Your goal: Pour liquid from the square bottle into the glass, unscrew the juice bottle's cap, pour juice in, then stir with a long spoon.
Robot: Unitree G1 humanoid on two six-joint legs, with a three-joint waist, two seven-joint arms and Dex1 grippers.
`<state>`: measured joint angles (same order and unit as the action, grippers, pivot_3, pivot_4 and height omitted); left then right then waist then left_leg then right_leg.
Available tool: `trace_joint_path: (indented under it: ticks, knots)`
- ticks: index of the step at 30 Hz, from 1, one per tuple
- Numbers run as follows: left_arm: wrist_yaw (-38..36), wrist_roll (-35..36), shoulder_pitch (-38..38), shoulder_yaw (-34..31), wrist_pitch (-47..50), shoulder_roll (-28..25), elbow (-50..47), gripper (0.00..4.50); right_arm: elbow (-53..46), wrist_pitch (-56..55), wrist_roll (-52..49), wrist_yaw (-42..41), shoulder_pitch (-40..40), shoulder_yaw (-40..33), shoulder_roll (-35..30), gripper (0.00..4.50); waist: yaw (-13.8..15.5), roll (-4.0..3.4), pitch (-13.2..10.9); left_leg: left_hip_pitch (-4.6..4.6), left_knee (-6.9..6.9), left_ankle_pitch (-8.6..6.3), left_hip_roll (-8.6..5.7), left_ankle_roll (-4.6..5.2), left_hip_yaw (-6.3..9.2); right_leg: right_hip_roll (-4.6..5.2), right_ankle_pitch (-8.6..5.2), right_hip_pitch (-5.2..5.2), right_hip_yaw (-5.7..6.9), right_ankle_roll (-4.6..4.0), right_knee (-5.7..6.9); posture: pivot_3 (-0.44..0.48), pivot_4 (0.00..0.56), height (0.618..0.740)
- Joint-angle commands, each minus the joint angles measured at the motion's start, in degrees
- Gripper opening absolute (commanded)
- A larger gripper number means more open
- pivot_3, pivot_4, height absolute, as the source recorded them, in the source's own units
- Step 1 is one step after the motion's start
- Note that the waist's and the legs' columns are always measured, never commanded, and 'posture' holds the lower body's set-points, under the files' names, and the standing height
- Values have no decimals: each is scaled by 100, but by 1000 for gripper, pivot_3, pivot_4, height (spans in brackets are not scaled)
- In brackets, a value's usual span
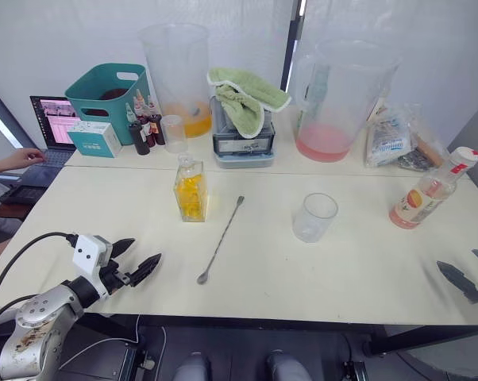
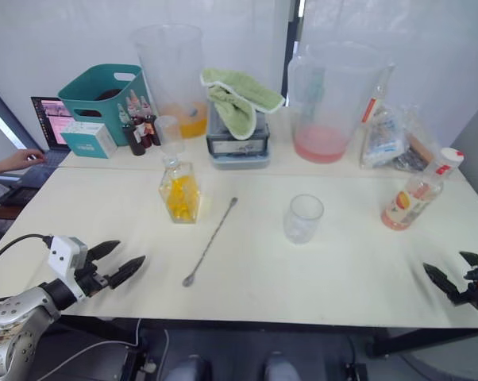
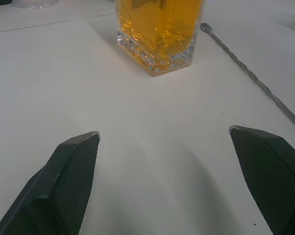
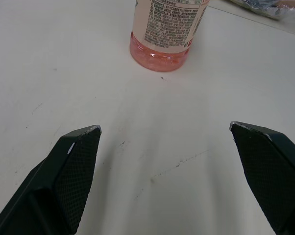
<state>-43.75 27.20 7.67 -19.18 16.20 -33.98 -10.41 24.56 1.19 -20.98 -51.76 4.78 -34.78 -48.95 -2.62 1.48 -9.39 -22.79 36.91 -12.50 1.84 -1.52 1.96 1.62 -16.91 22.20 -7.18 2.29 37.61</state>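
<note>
Across the pale worktop [image 1: 318, 278] the biggest things stand at the back: two large clear jugs, the left jug [image 1: 178, 75] with a little orange liquid in its base and the right jug [image 1: 338, 99] with pink liquid, and between them a grey box [image 1: 243, 141] draped with a green cloth [image 1: 245, 99]. A teal basket [image 1: 108, 91] sits at the back left beside a laptop [image 1: 52, 127], where a person's hand [image 1: 17, 161] rests on the keys. Near the right edge stands the juice bottle [image 1: 428, 193], leaning slightly, with pale pink liquid, a fruit label and its white cap [image 1: 464, 156] on top. The square bottle [image 1: 190, 189], holding yellow-orange liquid, stands left of centre, well apart from the juice bottle. The long spoon [image 1: 221, 238] lies flat on the worktop just right of the square bottle, its bowl toward the front edge. The glass [image 1: 314, 217] stands upright between the spoon and the juice bottle, touching neither. The left hand [image 1: 136, 259] hovers at the front left corner with its fingers spread and nothing between them, pointed at the square bottle. The right hand [image 1: 465, 276] hangs at the front right edge, likewise released and empty, facing the base of the juice bottle.
</note>
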Motion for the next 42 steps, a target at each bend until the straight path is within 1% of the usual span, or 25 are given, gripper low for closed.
trace_joint_path:
  ticks: [1, 4, 7, 10, 13, 15, 17, 19, 22, 25, 31, 34, 42]
  knots:
    - [10, 86, 24, -72, 1, -29, -200, 4500, -122, -142, -69, 36, -71, -91, -39, 4473, 0, 0, 0, 0, 0, 0, 0, 0, 0, 0, 0, 0, 0, 0, 0, 0, 150, 740]
    - [405, 337, 163, -122, 282, 333, -569, 4500, -574, 36, -267, -99, -235, 105, 91, 4473, -22, -1, 1, 0, 0, 0, 1, 0, 0, 0, 0, 0, 0, 0, 0, 0, 150, 740]
    - [1037, 320, 322, -30, 489, 801, -1027, 4500, -1120, 329, -508, -362, -409, 322, 80, 4473, -35, -2, 1, -1, 0, 0, 4, 0, 0, -1, 1, 0, -2, 1, 3, 0, 150, 740]
    - [1501, 83, 421, 193, 553, 1138, -1390, 4500, -1537, 665, -729, -625, -537, 521, 2, 4473, -12, -1, 1, -1, 1, 0, 2, 0, 2, 0, 1, -1, -2, 1, 4, 0, 150, 740]
    - [2277, -228, 395, 557, 740, 1580, -1815, 4500, -1998, 1225, -1114, -1109, -814, 845, -146, 4473, 30, -1, 0, -3, 7, 0, -3, 0, 4, 2, 4, -3, -2, 5, 3, 0, 150, 740]
    - [2541, -387, 358, 722, 749, 1742, -1991, 4500, -2110, 1400, -1209, -1241, -951, 949, -182, 4473, 52, 0, 0, -4, 12, 0, -5, 0, 8, 3, 5, -6, 1, 7, 2, 0, 150, 740]
    - [3043, -709, 174, 1019, 815, 2025, -2185, 4500, -2171, 1441, -1224, -1537, -1178, 1193, -234, 4473, 68, 0, -1, -5, 14, 0, -6, 0, 11, 3, 5, -7, 3, 8, 2, 0, 150, 740]
    - [3499, -1193, -77, 1354, 826, 2216, -2258, 4500, -2150, 1445, -1233, -1827, -1454, 1434, -279, 4473, 85, 1, -1, -6, 20, 0, -10, 0, 10, 4, 7, -8, 2, 10, 1, 0, 150, 740]
    - [3860, -1513, -310, 1483, 824, 2410, -2186, 4500, -2135, 1458, -1210, -2023, -1594, 1568, -301, 4473, 92, 0, 0, -5, 23, 0, -9, 0, 12, 2, 9, -9, 2, 11, 1, 0, 150, 740]
    - [3944, -1769, -689, 1712, 789, 2453, -1962, 4500, -2032, 1360, -1092, -2143, -1676, 1677, -321, 4473, 131, 1, -1, -8, 22, 0, -10, 0, 14, 2, 9, -8, 3, 11, 1, 0, 150, 740]
    - [4111, -2048, -1361, 1859, 865, 2565, -1549, 4500, -1911, 1246, -954, -2135, -1686, 1768, -300, 4473, 176, 1, -1, -10, 30, 0, -12, 0, 14, 3, 11, -7, 2, 12, 3, 0, 150, 740]
    - [4099, -2001, -1791, 1879, 968, 2647, -1325, 4500, -2001, 1192, -913, -2121, -1480, 1702, -278, 4473, 197, 2, -1, -11, 30, 0, -12, 0, 16, 3, 11, -7, 4, 12, 3, 0, 150, 740]
    - [4003, -1854, -2446, 1718, 994, 2850, -550, 4500, -2284, 1157, -904, -1874, -1083, 1546, -195, 4473, 180, 1, -1, -16, 35, 0, -14, 0, 23, 3, 12, -7, 7, 14, 5, 0, 150, 740]
